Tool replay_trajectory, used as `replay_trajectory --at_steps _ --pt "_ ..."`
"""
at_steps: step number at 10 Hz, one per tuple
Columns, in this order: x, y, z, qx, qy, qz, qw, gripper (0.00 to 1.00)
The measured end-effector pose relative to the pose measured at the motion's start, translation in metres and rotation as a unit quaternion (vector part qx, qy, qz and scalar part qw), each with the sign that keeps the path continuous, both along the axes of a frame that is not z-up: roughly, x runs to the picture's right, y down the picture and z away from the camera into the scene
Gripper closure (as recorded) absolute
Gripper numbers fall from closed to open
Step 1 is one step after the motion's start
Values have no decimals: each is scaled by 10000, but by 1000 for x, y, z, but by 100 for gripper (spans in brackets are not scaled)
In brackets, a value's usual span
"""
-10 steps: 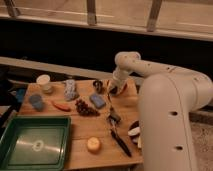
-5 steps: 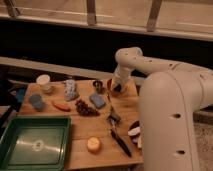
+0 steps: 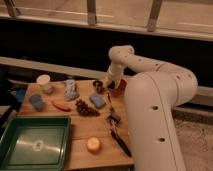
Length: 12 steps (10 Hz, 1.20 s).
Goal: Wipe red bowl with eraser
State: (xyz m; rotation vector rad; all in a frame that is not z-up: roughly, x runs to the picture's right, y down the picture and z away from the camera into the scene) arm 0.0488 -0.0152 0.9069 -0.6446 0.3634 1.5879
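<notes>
Though half-hidden, red bowl (image 3: 120, 90) under hand (image 3: 110, 86)

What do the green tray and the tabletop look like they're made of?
Green tray: probably plastic, going by its even colour and the soft sheen on its floor. Table: looks like wood, warm tan with a matte finish, and faint streaks of grain can be made out. The gripper is at the table's far edge, by the red bowl.

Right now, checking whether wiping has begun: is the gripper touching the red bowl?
Cannot tell. In the camera view the gripper overlaps the red bowl, showing neither contact nor gap.
</notes>
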Motion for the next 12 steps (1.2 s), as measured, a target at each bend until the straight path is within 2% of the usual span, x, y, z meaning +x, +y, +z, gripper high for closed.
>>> replay_trajectory --at_steps 2,5,6,8,10,12 --pt "-6 18 -11 -46 72 -31 10000 100" --pt "27 32 -29 -95 503 -106 9986 100" --pt "42 29 -32 -93 672 -99 9976 100" --pt "62 11 -24 -36 884 -60 9961 100" --pt "65 -11 -7 42 884 -9 9961 100" --pt "58 -18 -1 104 807 -9 9967 100"
